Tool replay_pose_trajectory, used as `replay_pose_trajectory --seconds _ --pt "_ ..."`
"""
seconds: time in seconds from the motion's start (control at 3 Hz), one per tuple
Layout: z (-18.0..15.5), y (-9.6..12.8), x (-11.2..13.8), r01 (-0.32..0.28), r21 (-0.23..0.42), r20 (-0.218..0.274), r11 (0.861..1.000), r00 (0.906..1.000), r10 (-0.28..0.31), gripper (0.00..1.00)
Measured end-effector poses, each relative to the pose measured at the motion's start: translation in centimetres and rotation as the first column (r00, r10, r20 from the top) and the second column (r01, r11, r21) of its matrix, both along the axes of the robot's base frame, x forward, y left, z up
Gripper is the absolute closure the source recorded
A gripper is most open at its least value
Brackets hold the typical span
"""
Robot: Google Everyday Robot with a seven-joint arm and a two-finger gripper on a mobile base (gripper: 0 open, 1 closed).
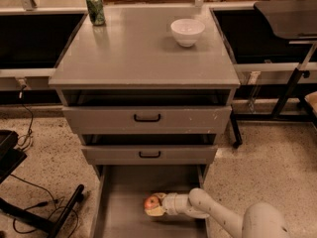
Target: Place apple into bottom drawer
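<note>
The apple, small and red-orange, sits between the fingers of my gripper, low inside the bottom drawer. That drawer is a long grey tray pulled out from under the cabinet. My white arm reaches in from the lower right, with the gripper pointing left over the drawer floor. The fingers are opening around the apple. I cannot tell whether the apple touches the floor.
The two upper drawers with black handles stand slightly open. A green can and a white bowl stand on the cabinet top. A black stand leg and cables lie on the floor at the left.
</note>
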State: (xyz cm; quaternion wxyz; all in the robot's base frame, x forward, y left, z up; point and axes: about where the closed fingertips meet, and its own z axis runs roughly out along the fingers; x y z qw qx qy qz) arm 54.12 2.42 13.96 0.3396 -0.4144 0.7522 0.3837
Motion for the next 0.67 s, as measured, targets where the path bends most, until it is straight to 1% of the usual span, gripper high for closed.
replay_pose_trajectory --seconds 0.67 --pt "0.00 0.01 0.00 0.000 0.000 0.000 1.000 1.0000 0.000 0.37"
